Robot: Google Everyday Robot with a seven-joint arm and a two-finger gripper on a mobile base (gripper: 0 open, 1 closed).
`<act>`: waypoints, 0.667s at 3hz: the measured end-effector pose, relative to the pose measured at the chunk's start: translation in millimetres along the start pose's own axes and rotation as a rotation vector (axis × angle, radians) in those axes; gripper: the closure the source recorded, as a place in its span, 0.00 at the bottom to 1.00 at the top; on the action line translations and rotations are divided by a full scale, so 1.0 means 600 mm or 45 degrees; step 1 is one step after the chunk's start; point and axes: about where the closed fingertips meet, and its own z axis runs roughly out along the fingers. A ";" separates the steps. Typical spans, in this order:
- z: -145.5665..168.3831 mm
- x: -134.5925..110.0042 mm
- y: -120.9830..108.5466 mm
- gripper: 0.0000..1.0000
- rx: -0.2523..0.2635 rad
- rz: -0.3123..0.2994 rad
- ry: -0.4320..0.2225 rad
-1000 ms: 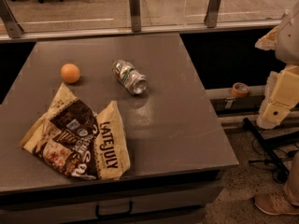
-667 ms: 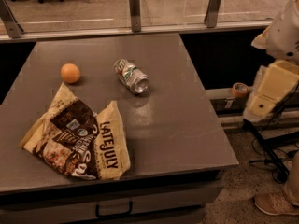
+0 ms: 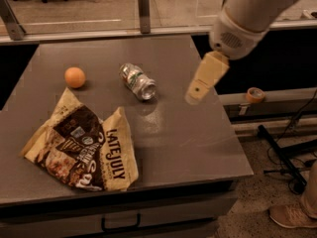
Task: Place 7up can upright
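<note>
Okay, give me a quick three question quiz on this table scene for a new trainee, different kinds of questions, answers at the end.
1. Multiple choice: how does the 7up can sit on the table? A upright; B on its side; C crushed flat.
2. True or false: the gripper is holding the can.
3. Short answer: what lies nearest the table's front edge?

Key
1. B.
2. False: it hovers over the table beside the can, apart from it.
3. The Late July snack bag.
</note>
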 end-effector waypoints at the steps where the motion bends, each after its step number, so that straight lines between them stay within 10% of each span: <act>1: 0.002 -0.007 0.004 0.00 -0.003 0.094 -0.002; 2: 0.002 -0.007 0.004 0.00 -0.003 0.094 -0.002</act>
